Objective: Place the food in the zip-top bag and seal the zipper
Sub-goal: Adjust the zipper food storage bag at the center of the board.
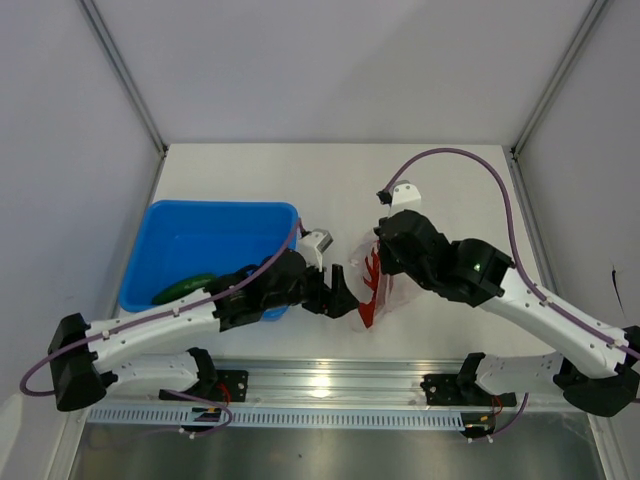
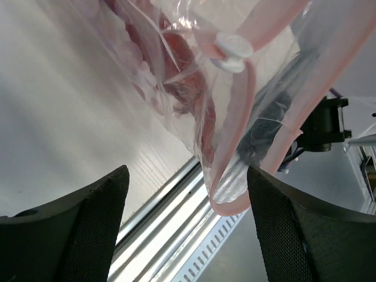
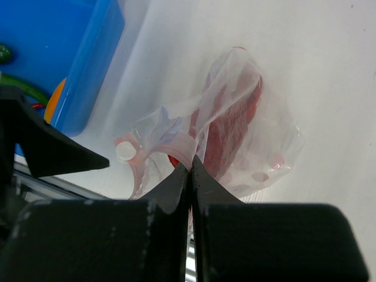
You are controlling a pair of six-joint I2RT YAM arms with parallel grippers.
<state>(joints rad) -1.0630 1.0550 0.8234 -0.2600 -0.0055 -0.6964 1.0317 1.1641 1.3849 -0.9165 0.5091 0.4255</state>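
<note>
The clear zip-top bag [image 1: 378,287] hangs just above the table near its front edge, with red chili peppers [image 3: 230,120] inside it. My right gripper [image 3: 190,168] is shut on the bag's pale pink zipper strip [image 3: 187,148] and holds the mouth up. A white slider [image 3: 125,151] sits on the strip and also shows in the left wrist view [image 2: 232,50]. My left gripper [image 2: 188,217] is open and empty, just left of the bag [image 2: 194,88], with the strip's lower loop [image 2: 235,205] between its fingers. A dark green pepper [image 1: 185,288] and the yellow-orange fruit [image 3: 54,101] lie in the tray.
The blue tray [image 1: 215,215] stands at the left, close behind my left arm. The metal rail [image 1: 320,385] runs along the table's front edge just below the bag. Grey walls enclose the table at the back and sides.
</note>
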